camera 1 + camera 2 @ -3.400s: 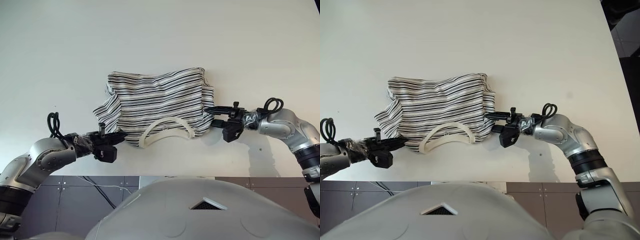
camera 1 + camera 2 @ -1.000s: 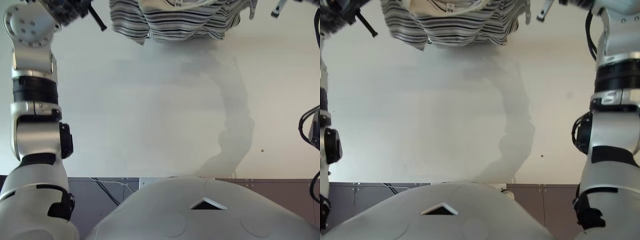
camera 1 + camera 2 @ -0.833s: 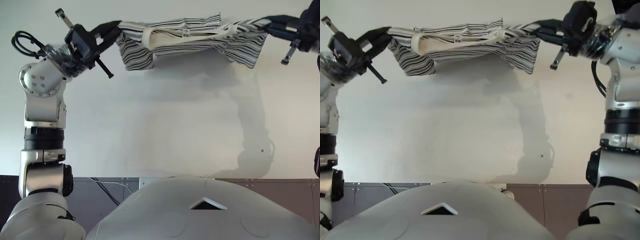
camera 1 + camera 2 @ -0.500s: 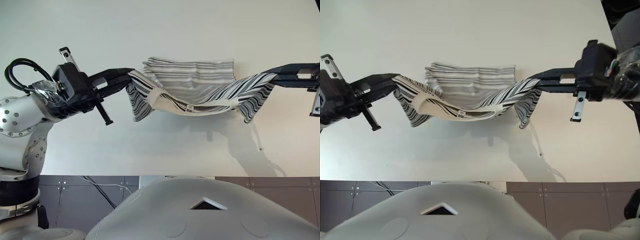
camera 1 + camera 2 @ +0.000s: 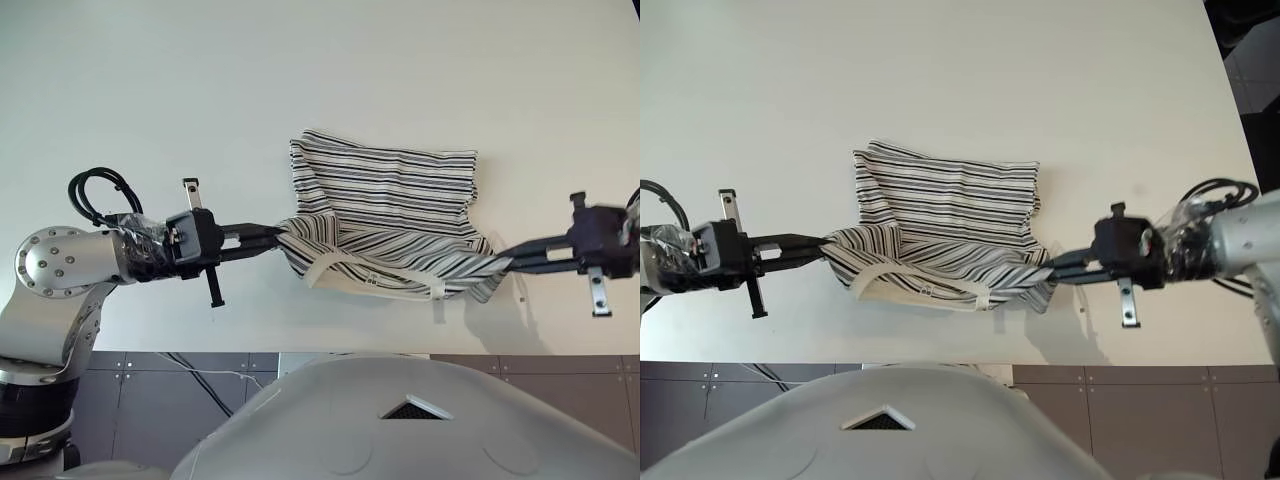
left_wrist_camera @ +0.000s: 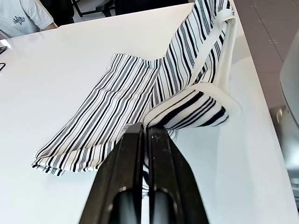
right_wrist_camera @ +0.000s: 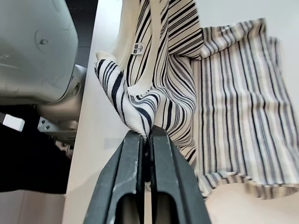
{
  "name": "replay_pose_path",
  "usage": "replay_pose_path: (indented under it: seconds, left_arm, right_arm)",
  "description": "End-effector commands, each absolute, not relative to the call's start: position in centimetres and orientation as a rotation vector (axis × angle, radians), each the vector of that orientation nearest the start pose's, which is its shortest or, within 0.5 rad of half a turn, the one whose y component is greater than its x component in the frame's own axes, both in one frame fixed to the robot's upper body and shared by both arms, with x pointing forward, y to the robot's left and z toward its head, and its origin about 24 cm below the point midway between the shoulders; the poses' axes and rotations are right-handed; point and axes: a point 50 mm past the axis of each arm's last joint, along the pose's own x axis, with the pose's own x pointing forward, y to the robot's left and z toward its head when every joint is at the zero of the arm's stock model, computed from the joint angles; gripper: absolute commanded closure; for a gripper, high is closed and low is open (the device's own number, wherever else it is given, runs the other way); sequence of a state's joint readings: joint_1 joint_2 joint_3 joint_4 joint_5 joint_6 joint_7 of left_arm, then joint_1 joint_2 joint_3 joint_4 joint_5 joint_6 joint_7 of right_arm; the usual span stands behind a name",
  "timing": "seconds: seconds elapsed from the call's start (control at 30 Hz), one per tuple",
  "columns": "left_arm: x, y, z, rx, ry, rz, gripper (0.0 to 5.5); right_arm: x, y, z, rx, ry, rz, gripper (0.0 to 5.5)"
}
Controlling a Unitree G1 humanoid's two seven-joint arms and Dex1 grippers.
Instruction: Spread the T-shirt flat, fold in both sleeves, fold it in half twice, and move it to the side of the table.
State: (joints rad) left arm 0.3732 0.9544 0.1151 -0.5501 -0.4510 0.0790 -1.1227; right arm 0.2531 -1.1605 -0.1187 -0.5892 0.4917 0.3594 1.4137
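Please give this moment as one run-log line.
step: spread, not yet flat | left gripper: shut on T-shirt | right gripper: shut on T-shirt | T-shirt: far part on table, collar edge stretched between grippers

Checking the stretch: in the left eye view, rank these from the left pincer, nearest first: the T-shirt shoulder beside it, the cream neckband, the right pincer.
1. T-shirt shoulder, clamped in the left pincer.
2. Cream neckband, middle front.
3. Right pincer, far right.
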Motion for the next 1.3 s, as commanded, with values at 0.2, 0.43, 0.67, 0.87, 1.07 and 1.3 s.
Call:
replay_pose_path:
  seconds: [0.2, 0.43, 0.67, 0.87, 1.07, 1.3]
  left_arm:
    - [12.1, 22.1, 6.3, 0.859, 0.331, -1.544, 5.18]
    - [10.6, 23.3, 6.7, 0.896, 0.372, -1.612, 4.03]
    - [13.9, 21.7, 12.3, 0.460, 0.315, -1.405, 3.64]
    - [14.5, 18.3, 8.6, 0.706, 0.226, -1.398, 3.64]
    - [12.7, 17.8, 4.5, 0.865, 0.220, -1.500, 3.64]
    - [9.5, 20.5, 0.4, 0.964, 0.335, -1.606, 3.64]
  right_arm:
    - [12.9, -19.8, 7.5, -0.719, 0.578, 1.639, 5.40]
    - [13.2, -20.9, 8.2, -0.630, 0.629, 1.593, 4.28]
    - [13.6, -22.8, 12.4, -0.410, 0.743, 1.618, 4.26]
    - [19.8, -22.6, 12.4, -0.469, 0.541, 1.309, 4.26]
    - [20.5, -23.2, 6.0, -0.685, 0.654, 1.308, 4.26]
    - [23.0, -24.9, 3.1, -1.014, 0.556, 1.171, 4.26]
